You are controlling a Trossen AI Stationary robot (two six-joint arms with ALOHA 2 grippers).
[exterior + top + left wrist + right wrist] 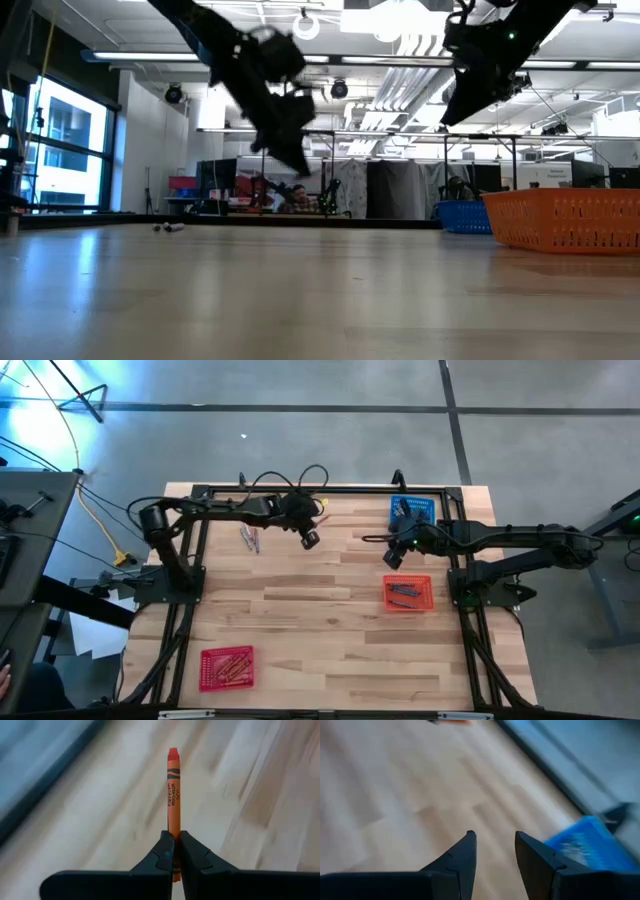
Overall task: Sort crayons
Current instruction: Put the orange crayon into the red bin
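Your left gripper (174, 851), raised above the table (320, 585) near its far edge, is clenched on an orange crayon (173, 795) that stands straight out from between the fingertips. Left of it, a small loose cluster of crayons (249, 538) lies on the wood, and at the near left corner a red basket (227, 666) already holds red sticks.

Carry this one level and keep the pinch firm, since only its lower end is held. Bring it over the red basket and release only once it is low inside the rim, so it cannot bounce out.

Black print runs down the orange wrapper beneath two wavy bands, too small to read with any certainty.

Farther right, the orange basket (408, 593) sits toward the right edge with several darker sticks in it, and the blue basket (412, 510) stands at the far right corner. Your right gripper (495, 851) hovers between them, fingers apart, grasping nothing.
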